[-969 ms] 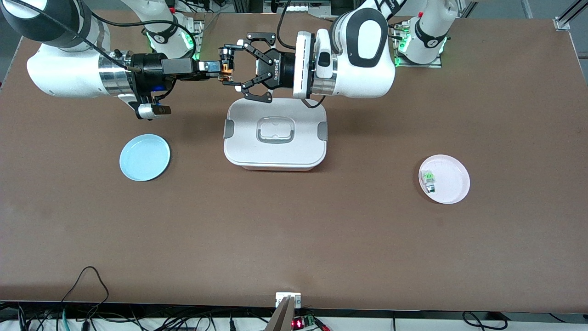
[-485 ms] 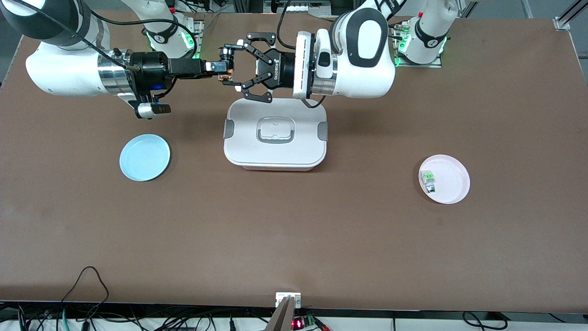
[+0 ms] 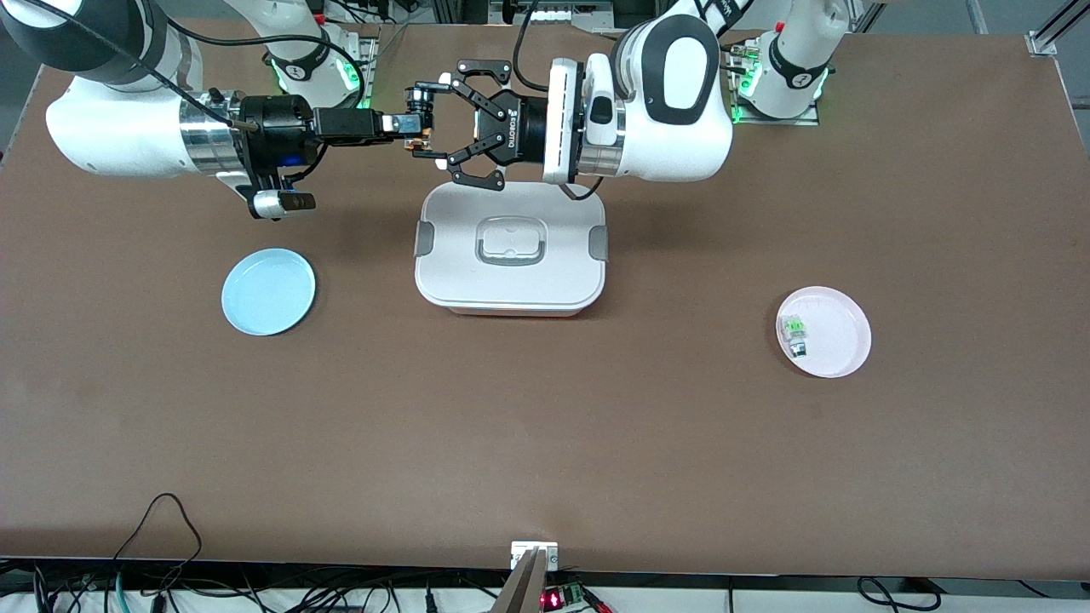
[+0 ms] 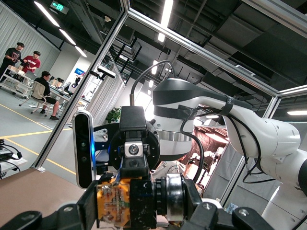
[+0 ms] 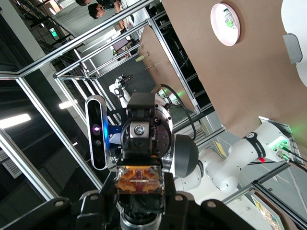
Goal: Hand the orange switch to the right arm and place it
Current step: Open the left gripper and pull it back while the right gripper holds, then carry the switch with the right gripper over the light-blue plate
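Orange switch [image 3: 416, 128] hangs in the air between the 2 grippers, above the table just past the white lidded box [image 3: 511, 251], toward the robots' bases. Both grippers are clamped on it: the right gripper [image 3: 407, 125] from the right arm's end, the left gripper [image 3: 427, 119] from the opposite end (wrists level, facing each other). Its blue plate [image 3: 268, 291] lies toward the right arm's end, so I judge the left gripper must let go first.

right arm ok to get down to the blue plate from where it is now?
Probably yes. The right gripper is shut on the orange switch, but the left gripper is shut on it too, so that must let go first. The blue plate lies bare at the right arm's end, nothing over it.
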Robot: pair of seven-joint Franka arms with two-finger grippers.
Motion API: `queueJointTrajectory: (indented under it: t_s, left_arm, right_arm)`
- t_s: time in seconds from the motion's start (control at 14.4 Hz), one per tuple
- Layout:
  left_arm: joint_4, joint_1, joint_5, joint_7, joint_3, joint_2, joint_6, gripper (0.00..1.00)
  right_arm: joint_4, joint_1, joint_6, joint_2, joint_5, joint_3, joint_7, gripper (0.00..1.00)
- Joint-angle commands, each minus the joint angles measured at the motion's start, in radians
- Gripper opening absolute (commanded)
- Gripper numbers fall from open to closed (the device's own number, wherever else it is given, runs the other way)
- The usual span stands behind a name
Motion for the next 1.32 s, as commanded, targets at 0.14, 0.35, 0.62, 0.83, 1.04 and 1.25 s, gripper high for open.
queueJointTrajectory:
  t_s: [0.14,0.35,0.62,0.83,1.04,1.25]
  left_arm:
    - [0.018,-0.010,-0.060,0.003,0.002,0.000,0.004,0.99]
    - [0.008,0.009,-0.054,-0.032,0.014,-0.031,0.002,1.00]
    - [-0.067,0.131,-0.039,0.019,0.016,-0.120,0.008,1.00]
    - [-0.127,0.252,-0.039,0.194,0.016,-0.160,0.005,1.00]
    - [-0.144,0.367,0.122,0.215,0.051,-0.163,-0.039,1.00]
    - [-0.144,0.421,0.268,0.204,0.152,-0.167,-0.068,1.00]
  right_arm:
    - [-0.005,-0.004,0.010,-0.021,0.016,0.008,0.023,0.14]
    - [-0.005,-0.004,0.010,-0.021,0.016,0.008,0.023,0.14]
    - [-0.002,-0.004,0.008,-0.019,0.011,0.008,0.015,0.14]
    - [0.063,-0.004,0.002,-0.011,-0.161,0.008,-0.014,0.15]
    - [0.194,-0.002,-0.010,0.015,-0.476,0.008,-0.095,0.15]
    - [0.280,0.001,-0.061,0.048,-0.801,0.010,-0.296,0.15]
